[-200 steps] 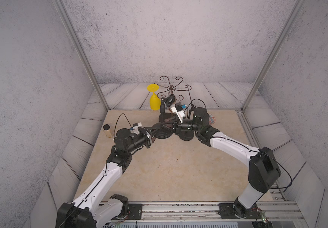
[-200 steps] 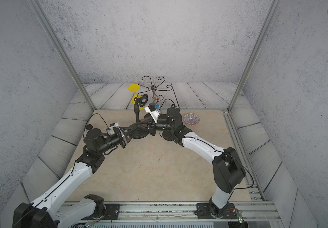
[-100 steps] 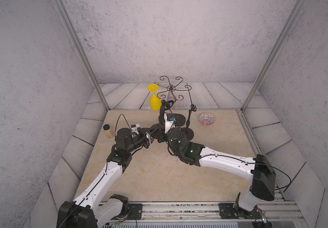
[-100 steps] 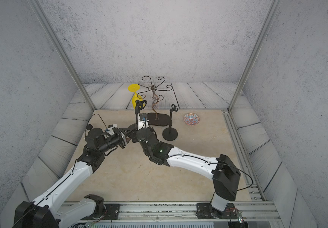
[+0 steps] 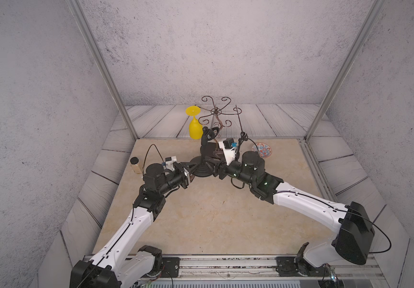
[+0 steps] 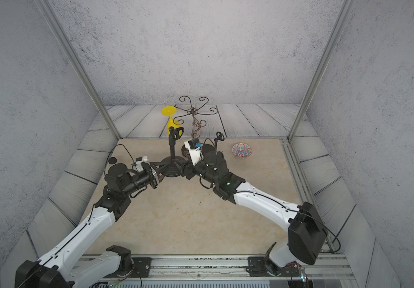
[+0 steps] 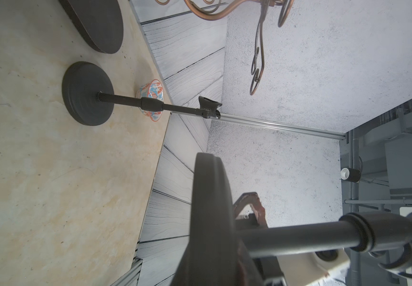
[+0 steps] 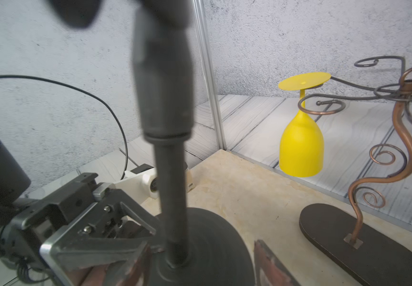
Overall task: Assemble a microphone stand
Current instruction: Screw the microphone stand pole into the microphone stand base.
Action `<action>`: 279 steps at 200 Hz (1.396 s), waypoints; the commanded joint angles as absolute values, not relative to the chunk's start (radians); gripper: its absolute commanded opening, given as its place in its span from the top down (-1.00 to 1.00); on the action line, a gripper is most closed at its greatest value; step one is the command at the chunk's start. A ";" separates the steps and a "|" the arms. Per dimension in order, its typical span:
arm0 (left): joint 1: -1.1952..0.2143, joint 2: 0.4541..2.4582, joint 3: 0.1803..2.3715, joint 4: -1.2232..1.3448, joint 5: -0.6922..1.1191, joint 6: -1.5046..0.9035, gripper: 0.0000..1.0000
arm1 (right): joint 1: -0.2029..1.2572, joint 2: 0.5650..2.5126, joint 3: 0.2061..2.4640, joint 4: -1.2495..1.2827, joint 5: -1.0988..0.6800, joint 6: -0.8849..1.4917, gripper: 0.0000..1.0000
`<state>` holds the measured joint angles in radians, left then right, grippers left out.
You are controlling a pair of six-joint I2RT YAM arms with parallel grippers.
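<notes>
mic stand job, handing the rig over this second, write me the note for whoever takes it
Left hand: shut on the rim of the near stand's round base.
Right hand: open, straddling the foot of the pole, not gripping it.
Pole: upright in that base, with the clip on top.
Second stand: upright beside the patterned bowl, with neither hand on it.
Done: both stands look put together.
Left: probably check that the pole is tight in the base, then release. How firmly it is seated cannot be told.
</notes>
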<state>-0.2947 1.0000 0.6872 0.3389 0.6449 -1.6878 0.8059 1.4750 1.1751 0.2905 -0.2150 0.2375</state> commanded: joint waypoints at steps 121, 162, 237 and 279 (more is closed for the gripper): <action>-0.294 0.935 0.699 0.434 0.661 -1.711 1.00 | 0.696 1.642 1.427 0.170 -0.709 0.112 0.07; -0.294 0.936 0.704 0.434 0.655 -1.711 1.00 | 0.696 1.696 1.477 0.206 -0.819 0.174 0.30; -0.294 0.946 0.705 0.434 0.651 -1.704 1.00 | 0.726 1.699 1.411 0.294 -0.630 0.280 1.00; -0.293 0.955 0.702 0.439 0.649 -1.697 1.00 | 0.960 1.631 1.284 0.242 0.239 0.314 1.00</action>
<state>-0.2829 0.9760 0.6804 0.2970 0.5896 -1.7245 0.8188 1.6531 1.3449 0.2924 -0.4095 0.2607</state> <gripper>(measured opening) 0.225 0.182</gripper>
